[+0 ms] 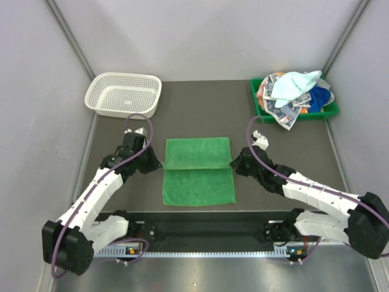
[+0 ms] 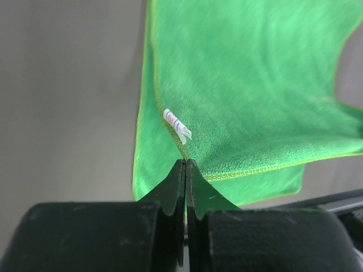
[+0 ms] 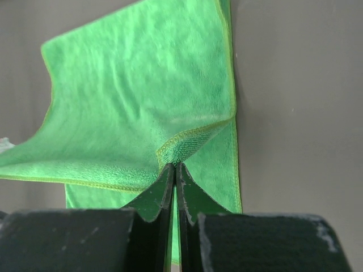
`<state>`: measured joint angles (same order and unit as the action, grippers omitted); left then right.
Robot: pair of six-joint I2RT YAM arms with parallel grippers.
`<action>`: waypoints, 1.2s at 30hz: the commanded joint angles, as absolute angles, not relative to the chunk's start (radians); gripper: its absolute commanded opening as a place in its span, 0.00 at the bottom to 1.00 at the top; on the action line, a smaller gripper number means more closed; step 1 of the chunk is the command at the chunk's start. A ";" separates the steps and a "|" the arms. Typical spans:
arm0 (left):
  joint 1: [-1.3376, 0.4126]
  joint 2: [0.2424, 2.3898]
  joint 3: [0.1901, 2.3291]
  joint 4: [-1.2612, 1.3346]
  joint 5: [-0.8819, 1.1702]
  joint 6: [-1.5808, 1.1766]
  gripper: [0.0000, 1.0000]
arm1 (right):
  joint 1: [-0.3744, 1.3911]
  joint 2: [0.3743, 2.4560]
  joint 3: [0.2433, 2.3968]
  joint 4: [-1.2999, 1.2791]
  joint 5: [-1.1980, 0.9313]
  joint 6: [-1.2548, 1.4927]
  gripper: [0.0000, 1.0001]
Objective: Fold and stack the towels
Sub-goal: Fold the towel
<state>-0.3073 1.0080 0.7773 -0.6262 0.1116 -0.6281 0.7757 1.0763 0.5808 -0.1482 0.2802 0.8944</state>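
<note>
Bright green towel [image 1: 197,182] lies at the middle of the dark table [image 1: 200,112], between your two arms; its long axis runs from the far side to the near side, and its upper layer covers the far half only. The free hem of that layer crosses the cloth from side to side; you hold it at both ends. The left gripper [image 1: 157,163] is pinched tight on the left corner, just below the small white care label [image 2: 177,126]; the right gripper [image 1: 233,164] is pinched tight on the right corner, where the hem bunches a little at the fingertips. Both wrist views show the lower layer flat on the table under the raised corners.

The relation to watch: the bare near half lies toward the arm bases from both pincers, so I judge that you draw the held hem toward yourself, level, to meet the near hem; each arm is equally close to its own corner, so keep them in step or the fold will skew.

Nothing stands in that path. The white mesh basket [image 1: 123,94] sits far left, and the green tray [image 1: 322,114] with the heap of unfolded towels [image 1: 295,91] far right, both well apart from the cloth.
</note>
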 commanded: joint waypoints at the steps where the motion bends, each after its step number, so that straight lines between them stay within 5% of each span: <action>1: -0.302 0.997 0.720 -0.617 0.136 -0.670 0.00 | 0.804 1.094 0.558 -0.089 0.290 0.930 0.00; 22: -0.301 0.970 0.933 -0.818 0.153 -0.620 0.00 | 0.864 0.966 0.632 -0.222 0.342 0.933 0.00; 36: -0.301 0.930 0.845 -0.813 0.213 -0.664 0.00 | 0.926 0.936 0.574 -0.230 0.367 1.008 0.00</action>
<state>-0.3065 0.9485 0.8825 -0.8196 0.1753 -0.6365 0.8986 0.9463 0.5880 -0.2443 0.3405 0.9707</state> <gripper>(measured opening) 0.012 0.008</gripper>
